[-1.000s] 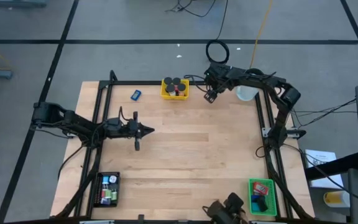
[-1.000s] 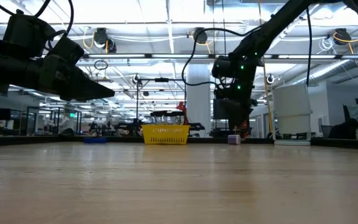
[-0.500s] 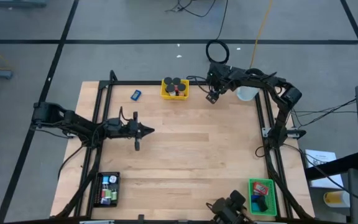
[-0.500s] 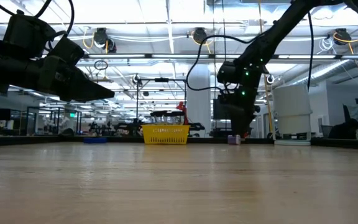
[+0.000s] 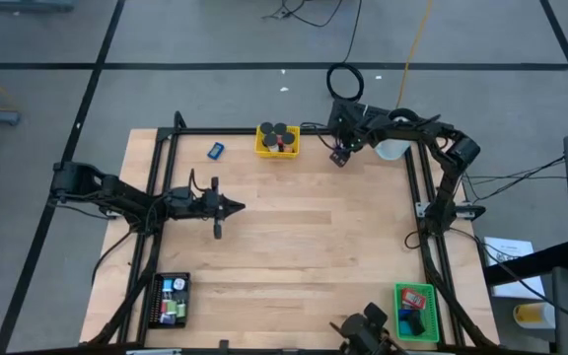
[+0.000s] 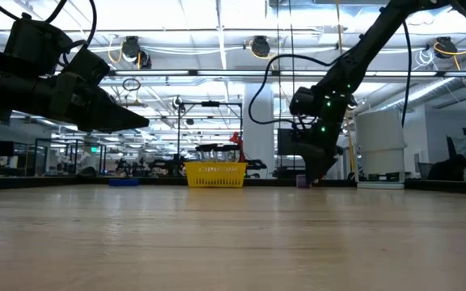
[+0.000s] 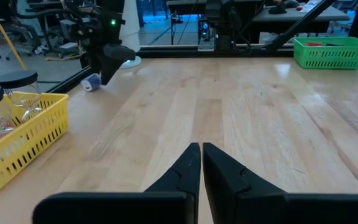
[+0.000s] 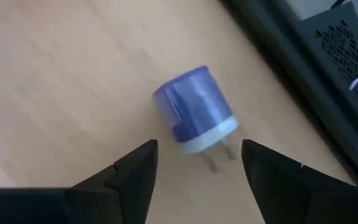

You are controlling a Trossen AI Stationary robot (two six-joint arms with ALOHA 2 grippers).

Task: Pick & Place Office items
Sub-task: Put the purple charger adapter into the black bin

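Pale wood planks are filling my right wrist view, and lying on them is a small purple plug-like piece (image 8: 194,109) with a white end and prongs, close to the table's far edge by the dark frame rail (image 8: 278,59). I am holding my right gripper (image 8: 194,165) over it with the fingers spread apart and nothing between them — the piece is sitting just ahead of the gap, roughly centred between the two tips, its long axis running slantwise to the line joining them. From above, my right gripper (image 5: 340,155) is hovering between the yellow tray (image 5: 277,141) and the white cup (image 5: 390,148). My left gripper (image 5: 227,206) is waiting well apart, over mid-table, fingers pressed together and empty. I am judging the right arm far nearer — it should descend and close.
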